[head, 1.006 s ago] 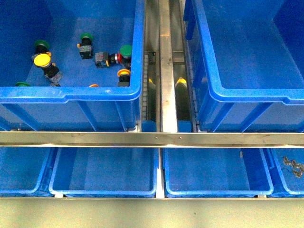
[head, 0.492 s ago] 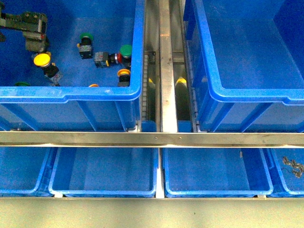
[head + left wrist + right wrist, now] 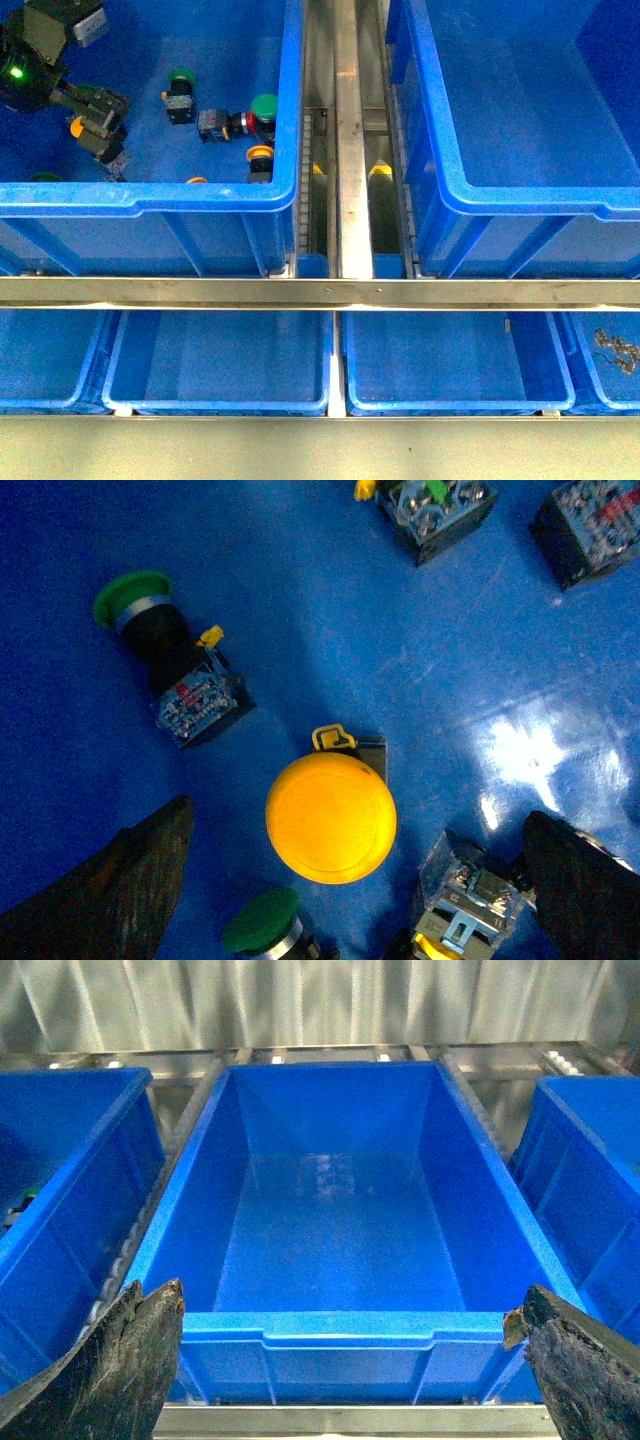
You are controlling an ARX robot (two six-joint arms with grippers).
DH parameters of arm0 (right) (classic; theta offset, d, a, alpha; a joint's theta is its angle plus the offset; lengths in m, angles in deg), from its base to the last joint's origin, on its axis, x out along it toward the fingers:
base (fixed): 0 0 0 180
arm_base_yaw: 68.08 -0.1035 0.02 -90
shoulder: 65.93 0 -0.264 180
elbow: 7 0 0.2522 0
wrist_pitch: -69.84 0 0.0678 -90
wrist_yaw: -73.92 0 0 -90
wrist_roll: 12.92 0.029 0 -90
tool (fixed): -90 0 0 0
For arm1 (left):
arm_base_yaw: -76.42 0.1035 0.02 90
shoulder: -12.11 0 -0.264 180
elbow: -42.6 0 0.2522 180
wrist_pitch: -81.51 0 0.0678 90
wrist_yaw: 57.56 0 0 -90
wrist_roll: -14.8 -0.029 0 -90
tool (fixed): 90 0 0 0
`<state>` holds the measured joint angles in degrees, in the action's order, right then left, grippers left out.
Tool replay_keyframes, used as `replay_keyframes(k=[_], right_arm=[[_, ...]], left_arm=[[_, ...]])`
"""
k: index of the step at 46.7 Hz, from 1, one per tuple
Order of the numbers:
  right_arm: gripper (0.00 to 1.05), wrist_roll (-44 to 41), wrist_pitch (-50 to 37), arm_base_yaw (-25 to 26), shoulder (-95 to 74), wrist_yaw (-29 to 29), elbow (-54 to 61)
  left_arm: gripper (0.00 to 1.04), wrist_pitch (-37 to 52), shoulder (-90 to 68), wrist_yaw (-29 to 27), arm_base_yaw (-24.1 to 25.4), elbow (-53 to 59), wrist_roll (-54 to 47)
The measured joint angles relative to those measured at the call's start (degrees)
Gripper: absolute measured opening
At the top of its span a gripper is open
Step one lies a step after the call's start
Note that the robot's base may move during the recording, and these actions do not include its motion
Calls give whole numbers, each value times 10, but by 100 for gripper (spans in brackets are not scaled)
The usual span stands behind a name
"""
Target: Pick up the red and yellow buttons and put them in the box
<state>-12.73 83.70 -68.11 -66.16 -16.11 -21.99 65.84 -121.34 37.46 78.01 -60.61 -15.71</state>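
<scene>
Two buttons to move and neither is in the box point(image 3: 330, 1325) yet, so I'd say I'm on the very first pick. My left gripper point(image 3: 345, 890) hangs right over the yellow button point(image 3: 331, 817), jaws spread wide, one finger either side of its cap, nothing held.

Next move, as I figure it: drop straight down, close on the body under the cap, and lift without knocking the green button point(image 3: 262, 918) just beside it.

The box sits well off to the yellow button's right, past the steel rail point(image 3: 347, 150). My right gripper point(image 3: 345, 1370) faces it, jaws wide too, empty.

Hard bits: in the front view my own arm covers most of the yellow button. No red cap I can call for sure either. There's a red bit point(image 3: 247, 122) off to the yellow button's right, too small to tell.
</scene>
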Motion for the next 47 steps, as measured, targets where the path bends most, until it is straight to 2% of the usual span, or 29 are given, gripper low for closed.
replay_keyframes(k=[39,41,47], right_arm=[[99,0,0,0,0,0,0],[99,0,0,0,0,0,0],[99,0,0,0,0,0,0]], left_arm=[[97,-26,-81,41,16,-85,-7],[94,-26,-81,42,16,-85,-7],[71,-22,-81,51,16,-85,2]])
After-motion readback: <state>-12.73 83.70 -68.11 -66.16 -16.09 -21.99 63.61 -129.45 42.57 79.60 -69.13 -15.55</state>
